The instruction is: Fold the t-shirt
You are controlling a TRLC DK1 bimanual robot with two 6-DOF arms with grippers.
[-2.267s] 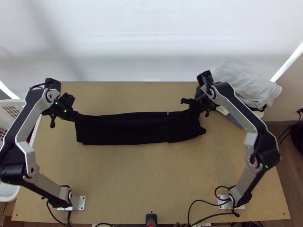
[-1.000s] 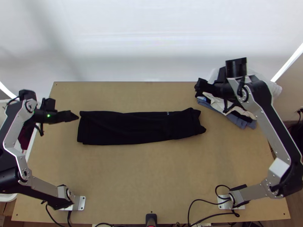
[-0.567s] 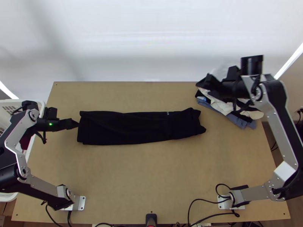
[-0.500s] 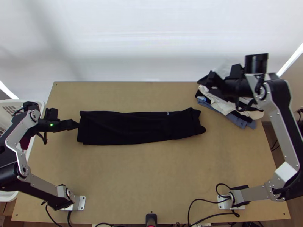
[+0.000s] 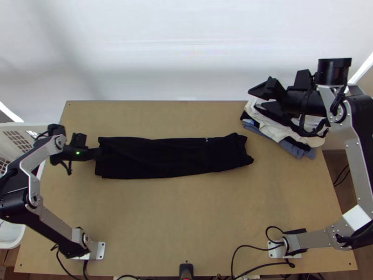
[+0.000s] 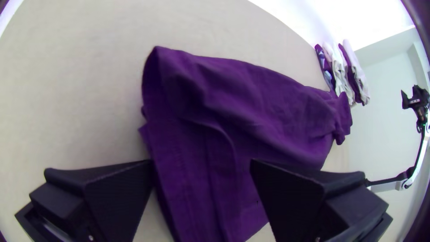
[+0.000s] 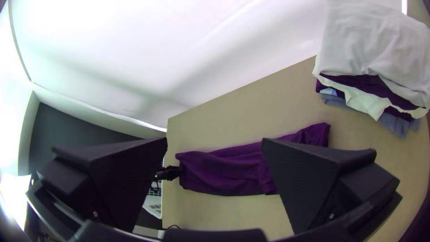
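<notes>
Across the light wooden table: black fabric t-shirt, long creased strip, bunched at one end. Black flat-fingered left gripper at other end, fingers apart. Right gripper, fingers apart, near soft layered clothes stack.

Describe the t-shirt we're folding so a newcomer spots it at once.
Find the light wooden table. Across its middle lies the t-shirt, a long black folded strip. It lies by itself, unlike the stacked pile of clothes with cream and blue layers at the far right corner.

Robotics lab, apparently: silver-grey, black-jointed jointed arms mounted on light wooden table, broad white backdrop.
</notes>
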